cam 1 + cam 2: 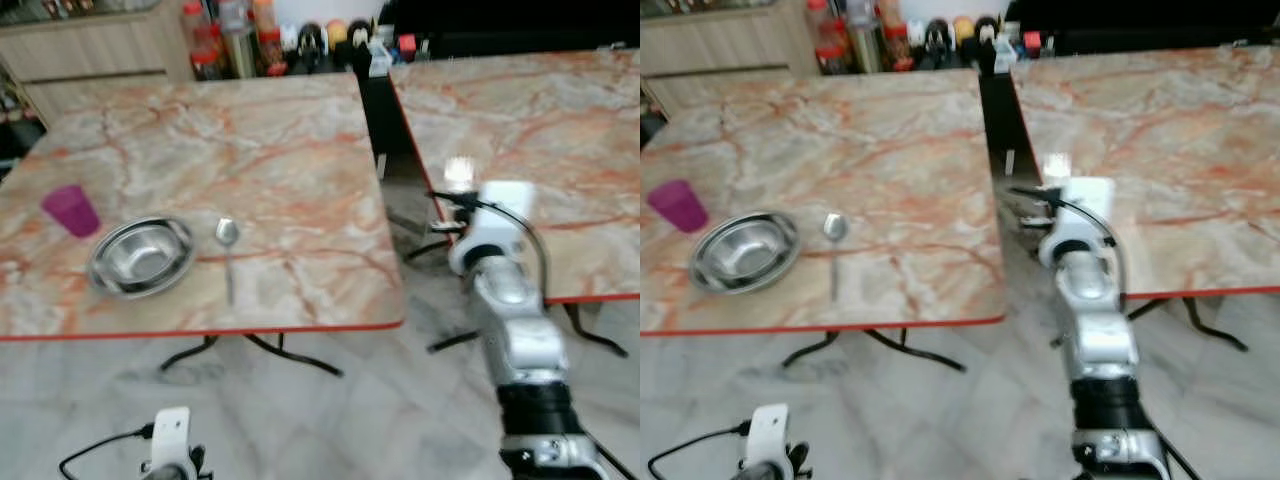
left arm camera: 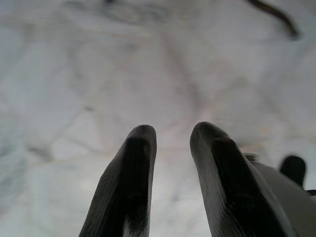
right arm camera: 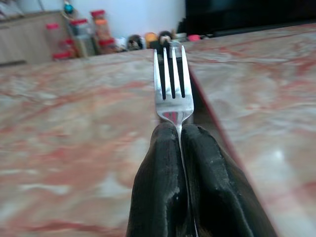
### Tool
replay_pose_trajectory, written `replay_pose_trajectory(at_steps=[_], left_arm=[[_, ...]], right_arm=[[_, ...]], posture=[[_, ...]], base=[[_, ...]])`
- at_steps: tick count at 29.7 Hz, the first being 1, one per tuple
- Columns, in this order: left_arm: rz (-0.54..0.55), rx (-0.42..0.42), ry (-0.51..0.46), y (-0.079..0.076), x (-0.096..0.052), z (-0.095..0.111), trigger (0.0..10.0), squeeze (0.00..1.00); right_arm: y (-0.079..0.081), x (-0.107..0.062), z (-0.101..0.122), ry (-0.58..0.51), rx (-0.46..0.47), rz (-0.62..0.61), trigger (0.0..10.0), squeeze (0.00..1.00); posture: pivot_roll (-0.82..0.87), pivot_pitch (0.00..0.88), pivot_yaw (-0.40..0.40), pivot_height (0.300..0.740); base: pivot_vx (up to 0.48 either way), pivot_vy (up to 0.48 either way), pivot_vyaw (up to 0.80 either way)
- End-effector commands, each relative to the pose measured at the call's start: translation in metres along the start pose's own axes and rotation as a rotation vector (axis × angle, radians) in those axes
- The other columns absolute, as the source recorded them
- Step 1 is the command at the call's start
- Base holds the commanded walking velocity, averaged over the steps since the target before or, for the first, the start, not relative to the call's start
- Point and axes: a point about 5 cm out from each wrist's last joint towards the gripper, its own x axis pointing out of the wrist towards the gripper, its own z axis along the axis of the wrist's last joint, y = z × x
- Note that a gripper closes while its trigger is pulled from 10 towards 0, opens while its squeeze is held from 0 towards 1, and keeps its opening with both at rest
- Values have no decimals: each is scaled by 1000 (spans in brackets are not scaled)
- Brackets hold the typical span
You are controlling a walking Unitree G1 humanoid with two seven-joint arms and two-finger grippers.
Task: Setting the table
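Holding a fork (image 3: pixel 173 81) clamped by its handle, tines pointing away from me, my right pincer (image 3: pixel 180 143) hangs at the centre right of the head views, over the dark gap between two marble-patterned counters. On the left counter (image 1: pixel 290 160), toward the lower left of the frame, a place is partly laid: a steel bowl (image 1: pixel 142 256), a spoon (image 1: pixel 227 250) just beside it on its right with the handle toward me, and a purple cup (image 1: pixel 70 210) near the bowl's far left. Jars and bottles (image 1: pixel 225 40) crowd the upper middle of the frame beyond the counter. My left pincer (image 2: pixel 170 182) hangs low at the bottom left, fingers parted and empty, floor beneath it.

The fork has yet to reach the setting, and the risk, as I judge it, lies in the crossing: only a thin handle is pinched, so the fork could swivel or slip and drop into the gap, and a low sweep could knock the spoon askew.
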Motion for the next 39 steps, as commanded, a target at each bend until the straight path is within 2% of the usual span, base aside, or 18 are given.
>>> replay_pose_trajectory(at_steps=[1, 20, 34, 39], left_arm=[[-3, -3, 24, -2, -1, -7, 10000, 0], [1, -7, 20, -2, -1, -6, 10000, 0], [-4, -5, 12, -3, -1, -5, 10000, 0], [-3, -6, 10, -4, 0, -4, 10000, 0]], right_arm=[[-9, 0, 3, -12, 1, -28, 10000, 0], [-9, 1, 3, -17, -1, -31, 10000, 0], [-10, 1, 4, -21, -2, -32, 10000, 0], [-12, 2, 4, -22, -6, -38, 10000, 0]], posture=[[-47, 69, 77, 740], [-42, 76, 75, 740], [-44, 83, 69, 740], [-43, 87, 68, 740]], base=[[0, 480, 0], [0, 459, 0], [0, 0, 0], [257, 0, 0]])
